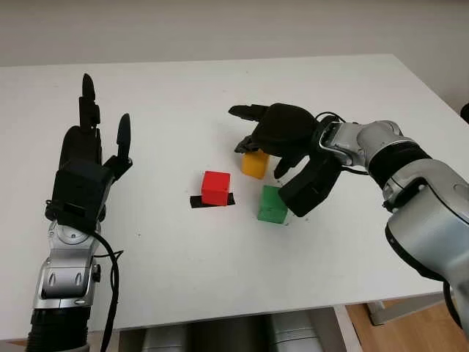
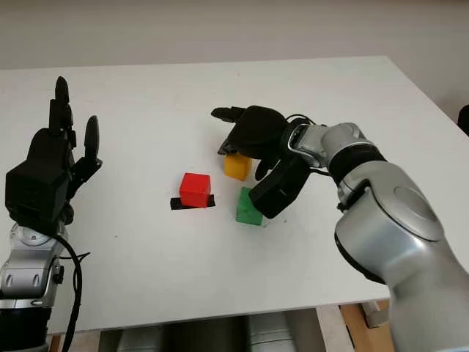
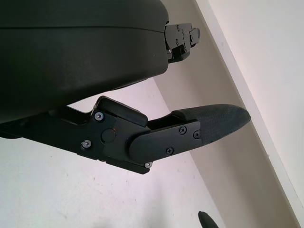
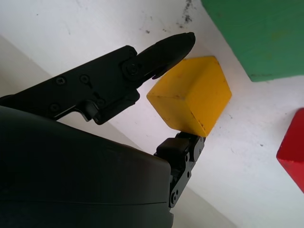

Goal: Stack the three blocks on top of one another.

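Right hand (image 1: 272,143) open around the yellow block (image 1: 255,164) beside the green block (image 1: 272,204); left hand (image 1: 91,158) open at table's left

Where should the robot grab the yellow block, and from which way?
Probably by two opposite flat sides, coming down from above. The yellow block sits flat on the table with its top free, and the green block and red block stand apart from it. The right hand is already over it, fingers either side.

Matt, smooth white table (image 1: 183,279); the yellow block (image 4: 190,102), green block (image 1: 272,204) and red block (image 1: 215,187) look matt painted; hand shells matt black plastic, forearms brushed silver metal
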You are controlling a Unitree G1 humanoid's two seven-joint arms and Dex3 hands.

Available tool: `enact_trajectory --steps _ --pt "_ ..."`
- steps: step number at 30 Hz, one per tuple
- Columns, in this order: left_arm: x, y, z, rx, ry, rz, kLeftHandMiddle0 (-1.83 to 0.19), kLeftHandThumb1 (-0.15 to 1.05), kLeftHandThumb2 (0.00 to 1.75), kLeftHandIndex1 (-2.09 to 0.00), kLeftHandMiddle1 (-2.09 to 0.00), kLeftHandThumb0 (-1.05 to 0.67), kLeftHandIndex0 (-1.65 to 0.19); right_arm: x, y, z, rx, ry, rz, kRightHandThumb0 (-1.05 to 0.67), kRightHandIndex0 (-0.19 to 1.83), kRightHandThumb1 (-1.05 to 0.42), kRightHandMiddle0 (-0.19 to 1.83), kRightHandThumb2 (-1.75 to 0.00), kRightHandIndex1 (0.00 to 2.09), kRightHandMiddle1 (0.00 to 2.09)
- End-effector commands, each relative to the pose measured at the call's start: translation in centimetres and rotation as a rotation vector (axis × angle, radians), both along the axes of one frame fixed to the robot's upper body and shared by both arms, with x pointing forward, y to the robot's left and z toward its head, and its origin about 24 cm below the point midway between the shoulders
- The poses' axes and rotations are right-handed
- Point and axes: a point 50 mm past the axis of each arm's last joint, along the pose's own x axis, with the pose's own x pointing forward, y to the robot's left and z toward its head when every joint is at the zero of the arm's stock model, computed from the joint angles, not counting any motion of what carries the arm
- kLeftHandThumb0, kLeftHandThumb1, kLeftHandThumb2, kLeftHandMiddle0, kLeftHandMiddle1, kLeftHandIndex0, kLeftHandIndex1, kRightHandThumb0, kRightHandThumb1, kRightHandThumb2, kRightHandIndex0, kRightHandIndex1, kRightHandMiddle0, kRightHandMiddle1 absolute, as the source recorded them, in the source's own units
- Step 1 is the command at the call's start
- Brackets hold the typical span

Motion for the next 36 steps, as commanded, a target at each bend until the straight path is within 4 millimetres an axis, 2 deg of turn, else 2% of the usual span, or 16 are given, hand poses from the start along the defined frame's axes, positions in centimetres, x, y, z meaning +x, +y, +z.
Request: enact_trajectory --steps 1,7,8,9,10,12,29,33,36 --pt "-0.2 -0.1 0.1 0.012 -0.013 -0.004 0.16 1.05 0.69 -0.05 -0.05 -0.78 0.15 0.0 -0.1 0.0 0.028 -0.001 -0.014 -0.50 0.06 -0.84 0.66 -0.06 0.07 0.12" --pt "-0.2 -0.1 0.1 0.012 -0.010 -0.004 0.16 1.05 0.69 -0.06 -0.05 -0.79 0.14 -0.1 -0.1 0.2 0.073 -0.068 0.033 -0.45 0.24 -0.86 0.92 -0.06 0.11 0.29" --pt "-0.2 -0.1 0.1 0.013 -0.010 -0.005 0.16 1.05 0.69 -0.06 -0.05 -0.79 0.14 -0.1 -0.1 0.2 0.066 -0.075 0.034 -0.45 0.26 -0.87 0.92 -0.06 0.10 0.36" --pt "-0.2 -0.1 0.1 0.011 -0.009 -0.007 0.16 1.05 0.69 -0.06 -0.05 -0.79 0.14 -0.1 -0.2 0.2 0.061 -0.080 0.032 -0.43 0.28 -0.89 0.83 -0.06 0.07 0.58" --pt "-0.2 -0.1 0.1 0.011 -0.008 -0.008 0.16 1.05 0.69 -0.06 -0.05 -0.79 0.14 0.0 -0.2 0.3 0.060 -0.081 0.030 -0.43 0.29 -0.89 0.78 -0.05 0.07 0.71" --pt "-0.2 -0.1 0.0 0.011 -0.007 -0.012 0.16 1.05 0.69 -0.06 -0.05 -0.79 0.14 0.0 -0.3 0.3 0.057 -0.086 0.027 -0.42 0.32 -0.89 0.72 -0.05 0.07 0.83" --pt "-0.1 -0.2 0.0 0.025 -0.003 -0.015 0.15 1.05 0.68 -0.06 -0.06 -0.77 0.14 0.2 -0.9 1.0 0.068 -0.109 -0.005 -0.39 0.36 -0.88 0.68 -0.05 0.06 0.93" --pt "-0.2 -0.3 0.0 0.017 -0.007 -0.020 0.16 1.05 0.68 -0.05 -0.05 -0.77 0.14 0.5 -1.1 1.7 0.120 -0.092 -0.052 -0.40 0.34 -0.89 0.64 -0.06 0.05 1.00" --pt "-0.2 -0.3 0.0 0.019 -0.004 -0.019 0.16 1.05 0.68 -0.05 -0.05 -0.77 0.15 0.7 -1.2 2.5 0.231 -0.047 -0.105 -0.39 0.33 -0.90 0.61 -0.06 0.05 1.03"
